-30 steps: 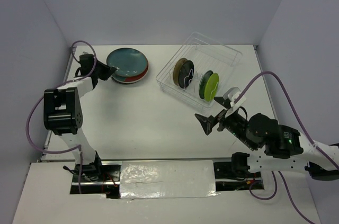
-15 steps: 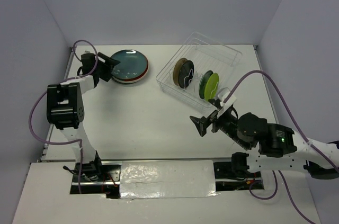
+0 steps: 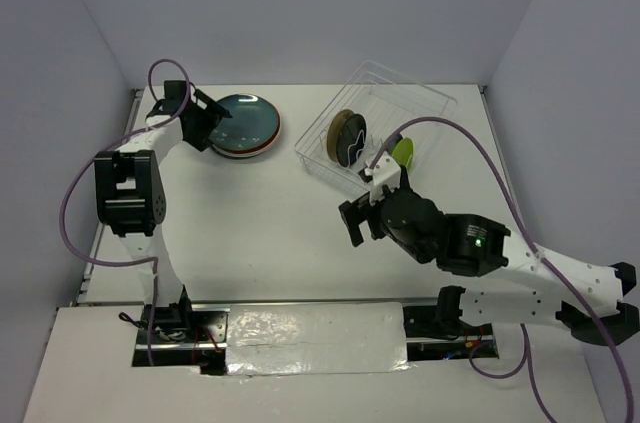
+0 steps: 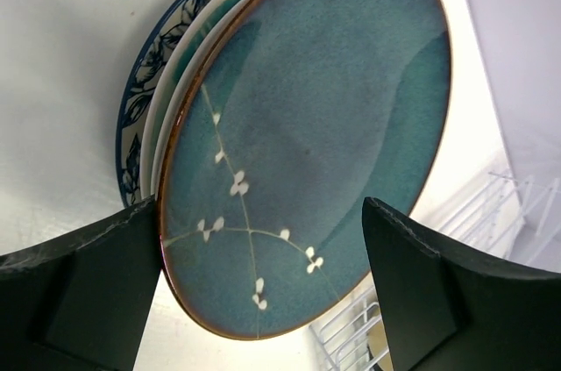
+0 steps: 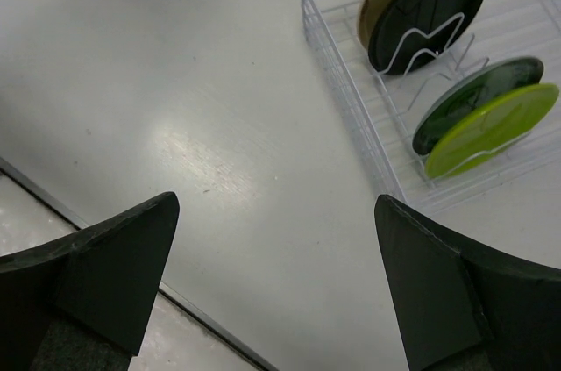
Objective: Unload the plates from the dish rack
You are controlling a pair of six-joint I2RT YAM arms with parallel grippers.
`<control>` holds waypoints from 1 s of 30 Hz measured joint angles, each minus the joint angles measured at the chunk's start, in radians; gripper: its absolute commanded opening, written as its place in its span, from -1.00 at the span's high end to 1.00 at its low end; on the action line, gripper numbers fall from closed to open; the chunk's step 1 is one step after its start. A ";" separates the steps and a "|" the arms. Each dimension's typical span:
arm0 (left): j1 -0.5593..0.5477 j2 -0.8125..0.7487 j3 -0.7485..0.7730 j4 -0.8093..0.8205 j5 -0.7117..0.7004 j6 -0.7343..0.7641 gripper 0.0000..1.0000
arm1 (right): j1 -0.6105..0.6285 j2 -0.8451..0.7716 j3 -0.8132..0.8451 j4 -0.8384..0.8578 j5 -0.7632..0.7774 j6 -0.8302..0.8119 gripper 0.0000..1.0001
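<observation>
In the dish rack (image 3: pixel 415 103), plates (image 5: pixel 428 16) on edge (rack diagonal)

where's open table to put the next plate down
Bare table lies between the plate stack and the right end effector, down to the near edge. Crowded: the dish rack's near end, and the stack, with the left end effector at it.

Left arm (image 3: pixel 125 188): stretched forward, wrist turned rightward.
Left gripper (image 3: pixel 210 123): jaws spread wide, holding nothing.
Right arm (image 3: pixel 470 248): bent leftward toward centre.
Right gripper (image 3: pixel 350 223): jaws wide apart, empty.
</observation>
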 measured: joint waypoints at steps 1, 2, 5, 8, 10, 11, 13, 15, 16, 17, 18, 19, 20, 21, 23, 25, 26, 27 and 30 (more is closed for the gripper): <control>-0.002 0.006 0.016 -0.027 -0.005 0.003 -0.99 | -0.031 0.020 0.005 -0.003 -0.016 0.014 -1.00; -0.005 0.011 0.029 -0.050 -0.007 0.006 -0.99 | -0.055 0.038 0.008 -0.006 -0.030 0.025 -1.00; -0.011 0.018 0.054 -0.095 -0.008 0.018 -0.99 | -0.084 0.081 0.008 -0.014 -0.082 0.047 -1.00; -0.022 0.032 0.087 -0.145 -0.007 0.023 -0.99 | -0.093 0.092 0.008 -0.013 -0.126 0.057 -1.00; -0.027 0.039 0.098 -0.161 -0.006 0.023 -0.99 | -0.099 0.092 0.008 -0.012 -0.151 0.061 -1.00; -0.027 0.039 0.100 -0.167 -0.006 0.022 -0.99 | -0.103 0.092 0.008 -0.011 -0.163 0.061 -1.00; -0.029 0.039 0.104 -0.184 -0.009 0.020 -0.99 | -0.110 0.092 0.008 -0.011 -0.185 0.065 -1.00; -0.033 0.041 0.117 -0.209 -0.015 0.020 -0.99 | -0.119 0.092 0.008 -0.010 -0.207 0.069 -1.00; -0.035 0.046 0.129 -0.227 -0.018 0.021 -0.99 | -0.123 0.092 0.007 -0.010 -0.222 0.069 -1.00; -0.036 0.055 0.147 -0.248 -0.020 0.021 -0.99 | -0.126 0.092 0.006 -0.008 -0.236 0.071 -1.00; -0.036 0.068 0.168 -0.267 -0.021 0.022 -0.99 | -0.129 0.092 0.006 -0.006 -0.248 0.072 -1.00; -0.036 0.080 0.188 -0.284 -0.021 0.022 -0.99 | -0.130 0.092 0.005 -0.004 -0.261 0.072 -1.00; -0.036 0.091 0.206 -0.298 -0.021 0.023 -0.99 | -0.131 0.092 0.005 -0.003 -0.273 0.073 -1.00; -0.037 0.103 0.224 -0.311 -0.021 0.024 -0.99 | -0.132 0.092 0.005 -0.003 -0.286 0.073 -1.00; -0.039 0.119 0.256 -0.346 -0.027 0.030 -0.99 | -0.136 0.092 0.005 0.000 -0.310 0.072 -1.00; -0.041 0.138 0.299 -0.396 -0.038 0.045 -0.99 | -0.140 0.092 0.005 0.004 -0.339 0.072 -1.00; -0.042 0.151 0.325 -0.424 -0.046 0.048 -0.99 | -0.140 0.092 0.005 0.006 -0.354 0.072 -1.00; -0.042 0.164 0.350 -0.449 -0.055 0.049 -0.99 | -0.140 0.092 0.005 0.008 -0.365 0.072 -1.00; -0.042 0.195 0.415 -0.515 -0.076 0.048 -0.99 | -0.140 0.092 0.004 0.011 -0.396 0.072 -1.00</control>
